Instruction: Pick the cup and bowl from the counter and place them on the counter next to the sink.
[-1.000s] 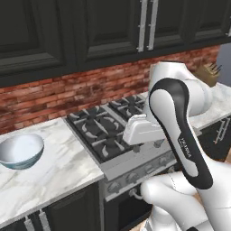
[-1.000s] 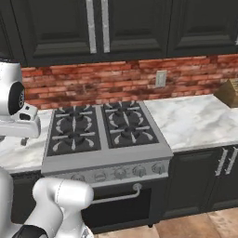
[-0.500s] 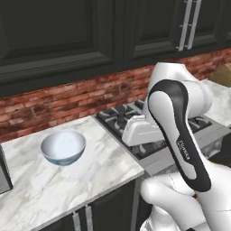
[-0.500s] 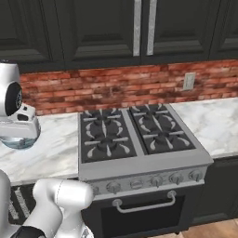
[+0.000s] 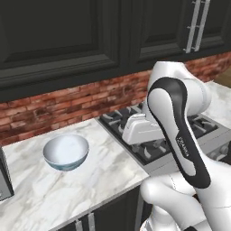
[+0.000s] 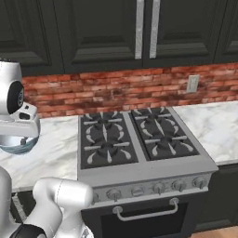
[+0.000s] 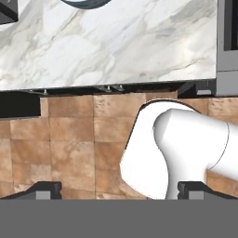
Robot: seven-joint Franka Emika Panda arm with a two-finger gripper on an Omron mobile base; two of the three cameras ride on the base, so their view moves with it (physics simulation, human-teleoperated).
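Blue-grey bowl (image 6: 17, 145) sits in full view on the counter in the left base view.

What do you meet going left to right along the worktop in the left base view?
Dark appliance corner at the left edge → wide round bowl, white inside and blue-grey outside → bare white marble counter with grey veins → black gas stove top, partly behind the white arm.
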